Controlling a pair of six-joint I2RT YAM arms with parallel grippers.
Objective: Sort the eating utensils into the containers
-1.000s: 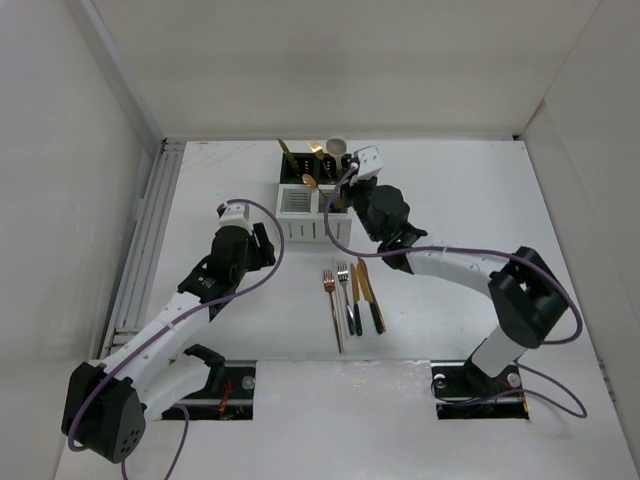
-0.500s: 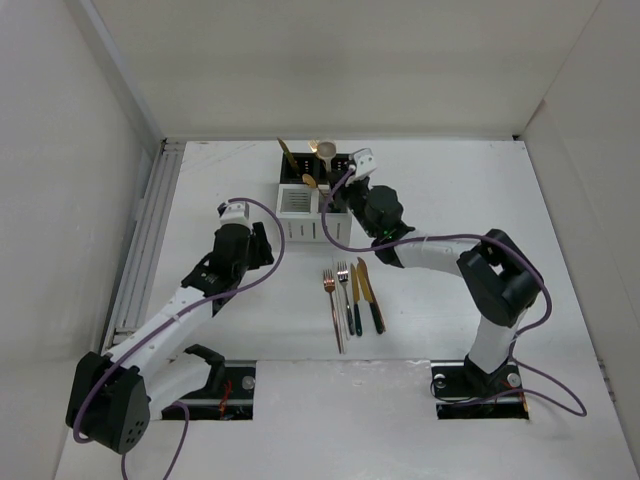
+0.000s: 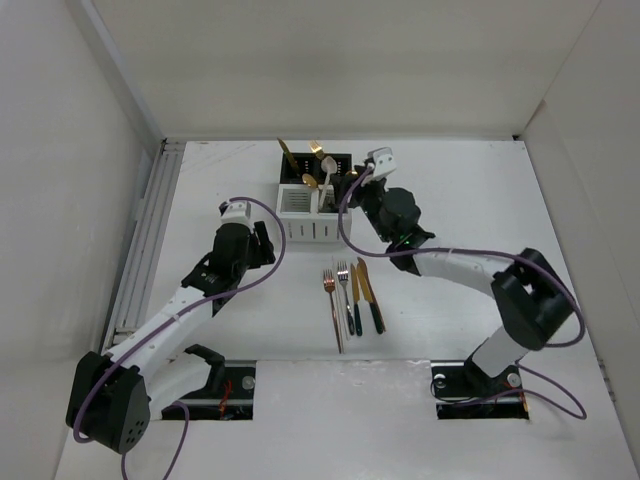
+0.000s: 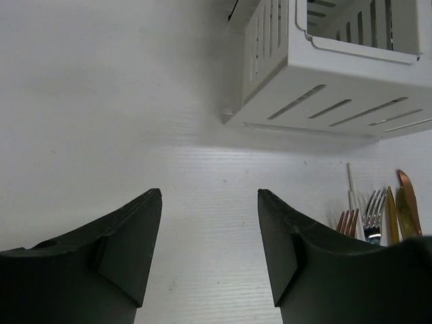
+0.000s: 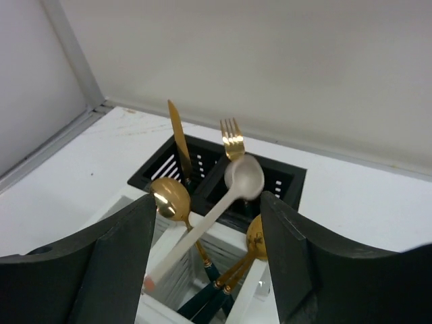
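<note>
While the right gripper (image 5: 208, 201) stands spread at mid-frame, a slim cream spoon (image 5: 206, 223) slants between its fingers, untouched, over the white slotted holder (image 3: 300, 228); the left gripper (image 4: 209, 194), low in its own view, gapes empty.

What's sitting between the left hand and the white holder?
Nothing: in the left wrist view only bare table shows between the left hand and the white holder; loose utensils lie off to one side.

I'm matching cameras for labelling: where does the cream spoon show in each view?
Top external: cream spoon at the white container, centre rear.
Left wrist: not in it.
Right wrist: centre, slanting up to the right.
Shared landmark: the white container, seen in all three.
</note>
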